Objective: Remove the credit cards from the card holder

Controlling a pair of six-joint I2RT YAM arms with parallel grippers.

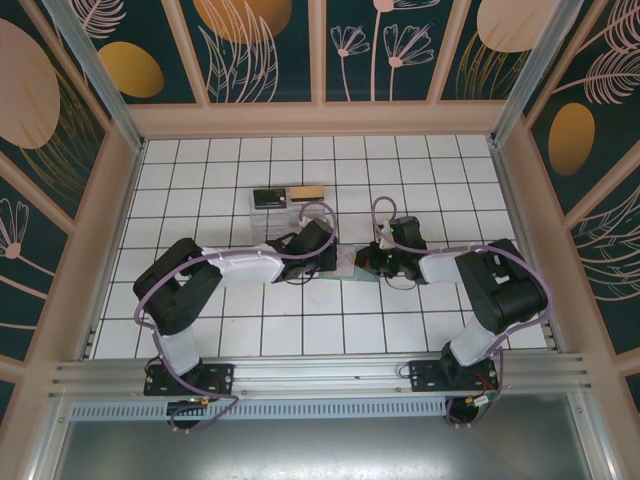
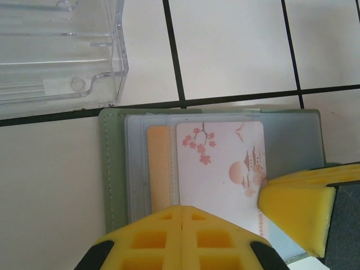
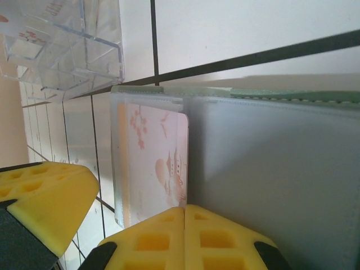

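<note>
As the 2 arms converge on 1 spot mid-table, you can list the scene as follows.

1. Tiled table (image 1: 200,330): white, with dark grout lines.
2. Left arm (image 1: 190,285) and right arm (image 1: 495,285): both reach inward with wrists low, so each can work 1 side of the same object.
3. Clear plastic box (image 2: 56,50): just beyond the holder and apart from it. It is likely the place for whatever you free.
4. Card holder (image 2: 115,169): grey-green, lying open and flat between the grippers. Its clear sleeves face up, which leaves the card edges reachable.
5. Credit cards: 2 sit in the sleeves of the panel on the left arm's side, not yet out. A white blossom-print card (image 2: 219,163) overlaps an orange card (image 2: 158,169), which shows as a strip.
6. Left gripper (image 2: 183,236): fingers closed together with no gap above the holder's left side, not pinning it.
7. Right gripper (image 3: 184,236): fingers likewise closed, with the tip by the blossom-print card's corner. You cannot tell whether a card edge is nipped.
</note>
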